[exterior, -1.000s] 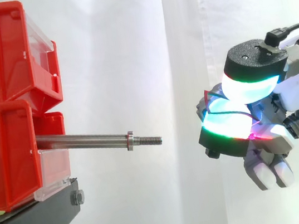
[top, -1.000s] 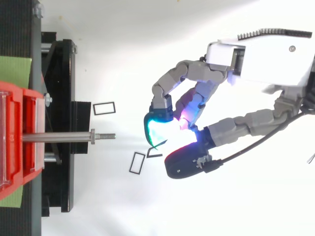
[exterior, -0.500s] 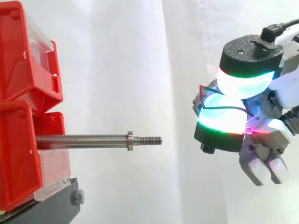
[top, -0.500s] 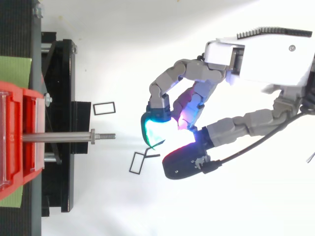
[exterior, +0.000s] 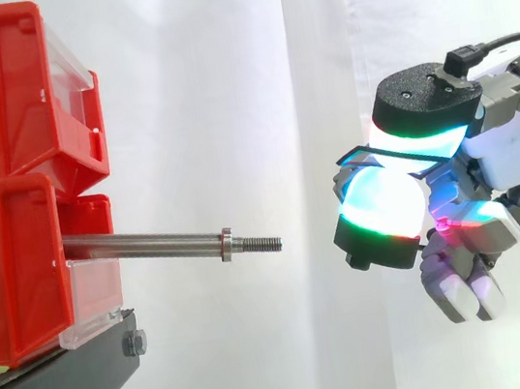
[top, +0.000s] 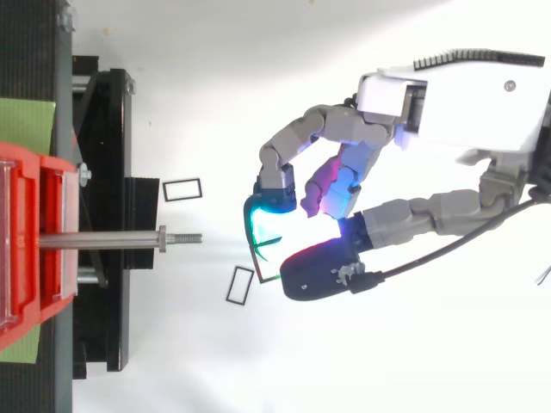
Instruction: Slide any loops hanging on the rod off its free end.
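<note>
Rod (exterior: pixel 140 242) looks bare: nothing hangs between the red bins (exterior: pixel 5 193) and the rod's collar (exterior: pixel 226 243). The hand (top: pixel 465 95), well clear beyond the rod's free end, pinches a thin dark loop (exterior: pixel 354 152) between curled pads (exterior: pixel 383 200). Judged step: loop is off, release pending. Next: open the fingers so it drops. Two loose loops (top: pixel 182 189) (top: pixel 240 285) lie below, either side of the rod's tip. Nothing in the way.

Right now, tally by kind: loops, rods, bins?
Loops: 3 (pinched loop in the hand; upper loose loop and lower loose loop lying below)
Rod: 1, nothing hanging on it
Red bins: 2 (upper bin, lower bin)
Total: 6
</note>
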